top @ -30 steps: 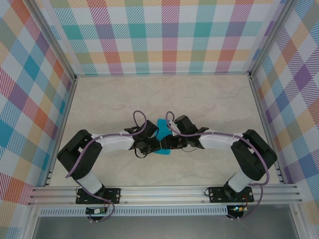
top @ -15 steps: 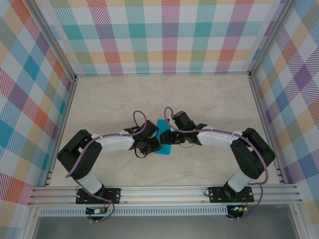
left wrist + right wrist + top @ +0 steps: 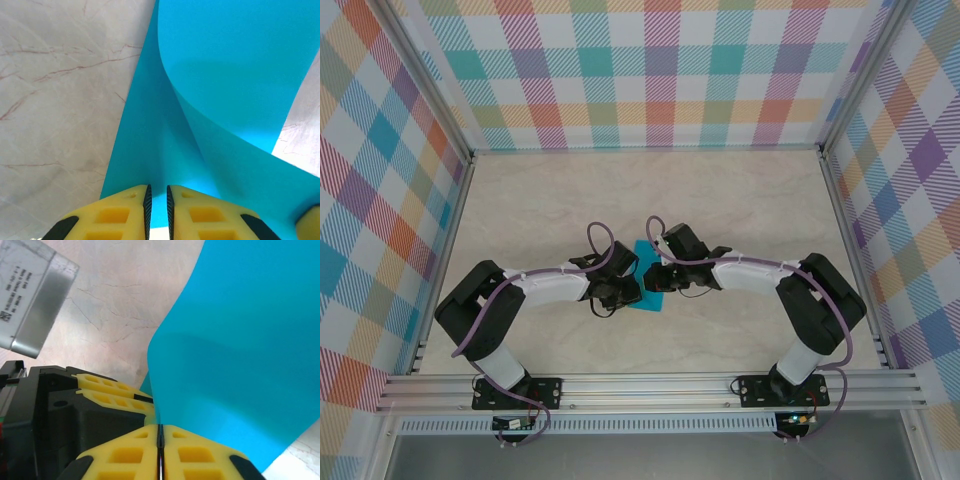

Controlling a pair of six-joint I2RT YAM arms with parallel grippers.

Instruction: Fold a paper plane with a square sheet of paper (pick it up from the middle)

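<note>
The yellow ribbed fingers of the right gripper (image 3: 159,432) are pressed flat together, no gap between them, with an edge of the thin, plain teal-blue square sheet of paper (image 3: 240,340) pinched in the seam; from there the sheet rises and bellies away in a smooth curve. The matching yellow fingers of the left gripper (image 3: 157,192) stand almost together, only a narrow slot between their black pads, and teal shows inside that slot, so they look slightly open over the sheet, at a spot where a straight crease runs away from them. In the left wrist view the paper (image 3: 230,65) lies partly flat on the table while one flap curls up and over without a sharp fold. From above, the two grippers meet nose to nose near the middle of the pale marbled beige tabletop (image 3: 740,200), and the sheet (image 3: 647,278) shows as a small teal patch between and under them. Judged from this, the paper is very light and limp: it bends under its own weight, will follow the slightest pull, and will tear or crumple if the two arms both grip it and draw apart or twist against each other. It is also smooth, so a shallow pinch may slip. The safest holds are along an edge or a made crease, well inside the pads, with the arms moving together.
</note>
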